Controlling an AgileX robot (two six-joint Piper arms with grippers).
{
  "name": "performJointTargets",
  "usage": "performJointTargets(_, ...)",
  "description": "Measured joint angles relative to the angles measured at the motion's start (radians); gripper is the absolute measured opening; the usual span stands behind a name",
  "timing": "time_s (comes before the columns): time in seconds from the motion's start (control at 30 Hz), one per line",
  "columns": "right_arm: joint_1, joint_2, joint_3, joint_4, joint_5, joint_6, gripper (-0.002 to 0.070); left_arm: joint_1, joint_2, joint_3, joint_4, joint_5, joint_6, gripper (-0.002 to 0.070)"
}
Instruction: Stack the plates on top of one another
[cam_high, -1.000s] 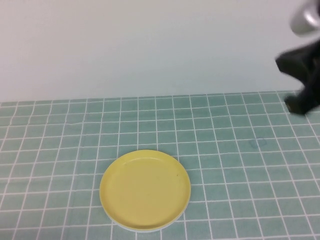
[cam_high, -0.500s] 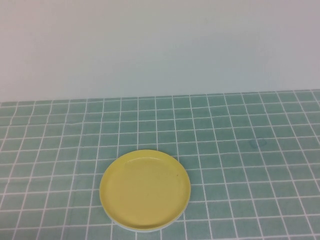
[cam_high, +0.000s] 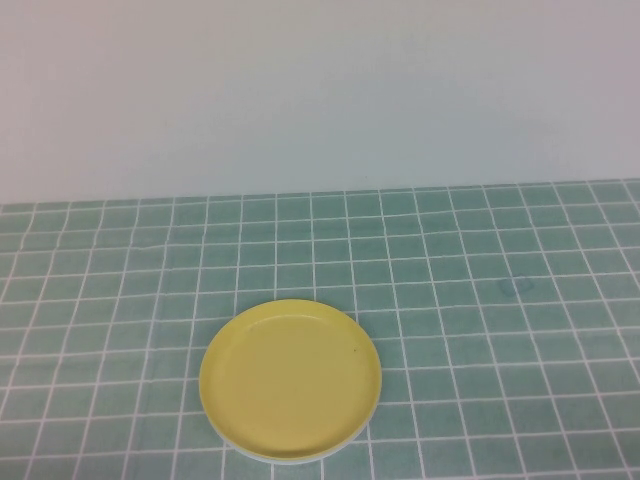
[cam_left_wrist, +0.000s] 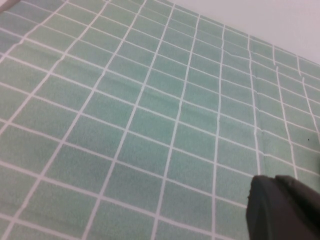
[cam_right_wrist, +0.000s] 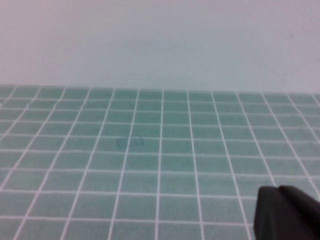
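Observation:
The yellow plate (cam_high: 290, 378) lies flat on the green tiled cloth, near the front middle of the high view. A thin white rim (cam_high: 290, 462) shows under its near edge, so it sits on the white plate. The light blue plate is hidden or out of view. Neither gripper shows in the high view. My left gripper (cam_left_wrist: 274, 179) appears in the left wrist view as dark fingertips pressed together, empty, over bare cloth. My right gripper (cam_right_wrist: 278, 189) appears in the right wrist view the same way, shut and empty, over bare cloth.
The green tiled cloth (cam_high: 480, 330) covers the table up to a plain pale wall (cam_high: 320, 90) at the back. A faint round mark (cam_high: 515, 287) sits on the cloth at the right; it also shows in the right wrist view (cam_right_wrist: 130, 142).
One second ago my right arm was at the upper right of the high view. It has since moved out of that view. The plates have not moved.

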Motion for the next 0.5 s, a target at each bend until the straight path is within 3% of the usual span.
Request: performJointTargets(0.5, -0.007, -0.056, 0.055, -0.020, 0.147, -0.047, -0.0002, 0.000, 0.000, 0.000, 0.000, 0.000, 0.000, -0.0001)
